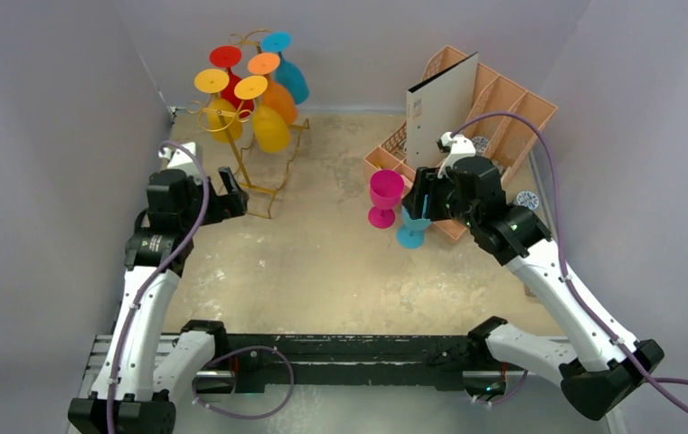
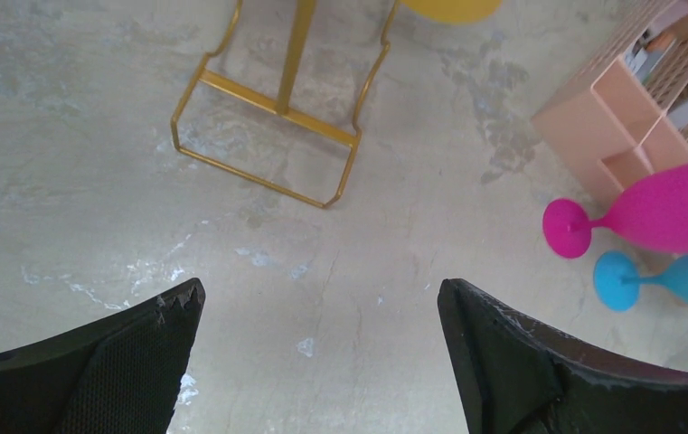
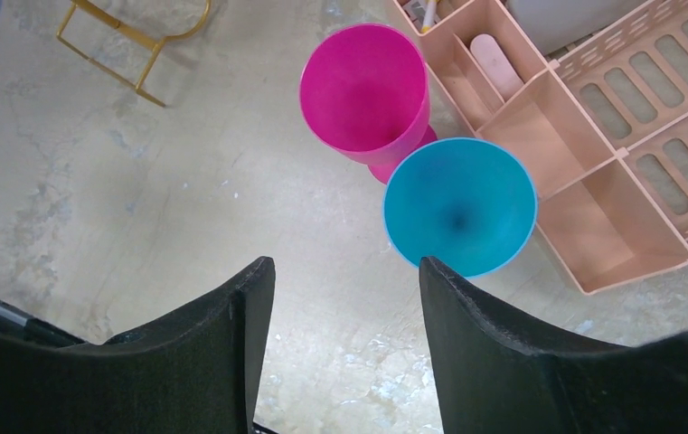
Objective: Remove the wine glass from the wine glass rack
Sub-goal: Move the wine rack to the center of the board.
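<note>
— How is the wine glass rack [image 1: 251, 158] seen?

— As a tall gold wire frame at the far left of the counter [image 1: 322, 280]. Coloured glasses [image 1: 270, 127] in yellow, orange, red and blue are hung bowl-down from its curled arms.

— And off the rack?

— A turquoise wine glass [image 3: 459, 206] is stood upright right of centre, just beside a magenta wine glass [image 3: 364, 86]. Both are set close to the near left corner of the peach organiser [image 3: 593, 136].

— The claws?

— The right claw [image 3: 340, 271] is held parted just near of the turquoise glass, with nothing gripped. The left claw [image 2: 322, 294] is spread wide above the counter near the rack's base and is likewise empty.

— Surface and room?

— A mottled, worn beige counter is enclosed by pale grey walls [image 1: 51, 136].

— What is shown by which view?

— The hung glasses and a white board [image 1: 439, 108] stood in the organiser are shown clearly only from above. Both bowls are looked into only from the right wrist. The stems and feet are seen from the left wrist and from above.
</note>
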Robot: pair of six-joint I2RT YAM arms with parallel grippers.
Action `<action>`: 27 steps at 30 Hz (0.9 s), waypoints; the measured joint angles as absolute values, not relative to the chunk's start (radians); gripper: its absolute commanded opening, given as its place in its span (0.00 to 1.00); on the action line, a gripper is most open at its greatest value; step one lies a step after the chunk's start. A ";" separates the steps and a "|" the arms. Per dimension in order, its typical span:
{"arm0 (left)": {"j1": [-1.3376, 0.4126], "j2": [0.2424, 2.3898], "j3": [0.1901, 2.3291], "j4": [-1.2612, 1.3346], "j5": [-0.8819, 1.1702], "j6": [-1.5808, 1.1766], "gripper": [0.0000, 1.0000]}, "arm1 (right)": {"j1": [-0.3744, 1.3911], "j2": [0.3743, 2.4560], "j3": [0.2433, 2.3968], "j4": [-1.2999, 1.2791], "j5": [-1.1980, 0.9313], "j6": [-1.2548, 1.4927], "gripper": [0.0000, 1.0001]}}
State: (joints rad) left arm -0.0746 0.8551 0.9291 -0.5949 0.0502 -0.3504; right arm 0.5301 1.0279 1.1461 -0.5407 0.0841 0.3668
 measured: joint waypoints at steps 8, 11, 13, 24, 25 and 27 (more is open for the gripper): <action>0.065 0.902 1.133 -0.649 0.126 -0.421 1.00 | 0.530 1.024 1.146 -0.553 0.056 0.389 0.63; 0.090 0.948 1.234 -0.660 0.128 -0.436 1.00 | 0.530 1.017 1.146 -0.575 0.049 0.394 0.63; 0.112 0.979 1.295 -0.678 0.128 -0.435 1.00 | 0.530 1.010 1.146 -0.587 0.054 0.397 0.63; 0.275 1.278 1.659 -0.780 0.286 -0.416 0.96 | 0.530 0.966 1.146 -0.608 0.009 0.411 0.64; 0.284 1.303 1.680 -0.776 0.308 -0.416 0.95 | 0.530 0.963 1.146 -0.608 0.005 0.416 0.64; 0.307 1.354 1.711 -0.762 0.363 -0.420 0.93 | 0.530 0.957 1.146 -0.607 -0.012 0.432 0.64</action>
State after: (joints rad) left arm 0.3073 1.3537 1.7111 -0.7616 0.3626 -0.4198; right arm 0.5301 0.9573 1.1458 -0.6075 -0.0124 0.4320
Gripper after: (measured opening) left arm 0.960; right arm 0.640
